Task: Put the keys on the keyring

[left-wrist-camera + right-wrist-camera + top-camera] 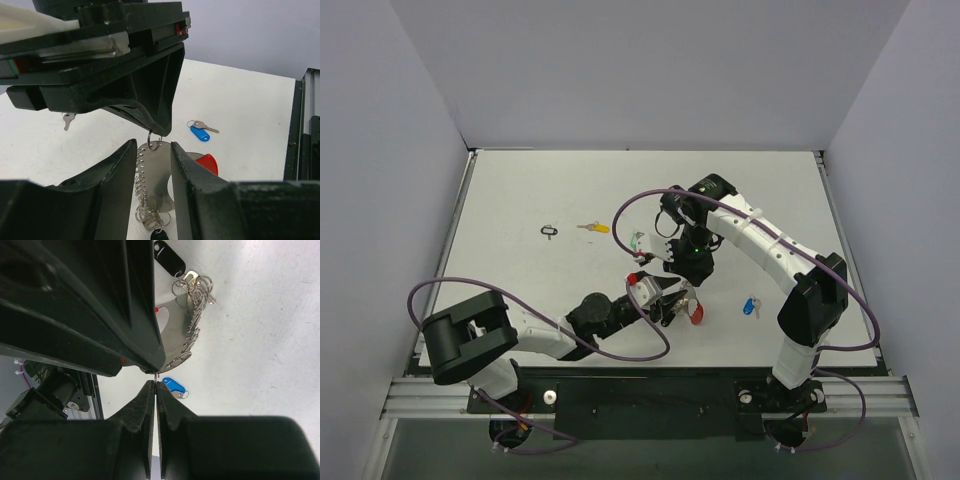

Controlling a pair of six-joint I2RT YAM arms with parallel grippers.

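The keyring (696,314) is a curved silver plate (155,175) edged with small rings, with a red tag (207,162) and a black-tagged key (169,260) hanging on it. My left gripper (668,302) is closing on the plate, with its fingers on both sides of it (153,146). My right gripper (682,290) comes from above and is shut on a small ring at the plate's top end (156,384). The blue key (752,307) lies to the right on the table. The yellow key (592,227) and the green key (639,241) lie farther back.
A small black loop tag (550,232) lies at the back left. A silver key (68,120) shows under the right gripper's body, its tag hidden. The blue key (200,132) lies to the right of the two grippers. Purple cables arc over both arms.
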